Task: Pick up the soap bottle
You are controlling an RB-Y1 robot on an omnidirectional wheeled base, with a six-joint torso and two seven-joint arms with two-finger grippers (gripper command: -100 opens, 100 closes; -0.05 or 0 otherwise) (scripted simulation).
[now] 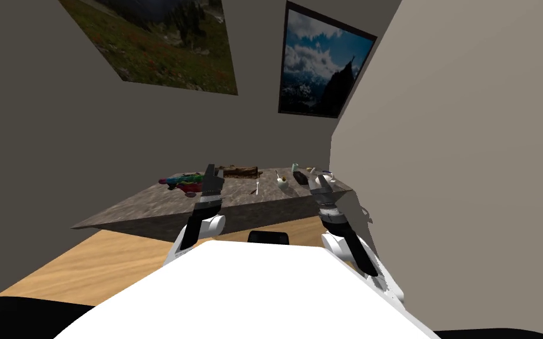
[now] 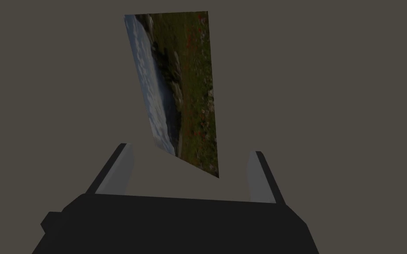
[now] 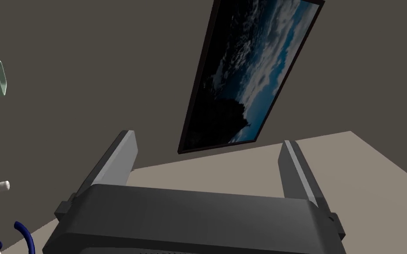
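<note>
White-and-black arms (image 1: 347, 235); left gripper (image 2: 190, 148), right gripper (image 3: 207, 136) dark-boxed (fingers (image 3: 125, 154) light grey)

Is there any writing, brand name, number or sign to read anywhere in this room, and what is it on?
No readable text anywhere.
Landscape picture: a meadow scene, no caption or signature that shows.
Sky picture: clouds and a dark peak, no caption.
Pale green bottle and the other small things on the table: too small to tell whether they bear any label.
</note>
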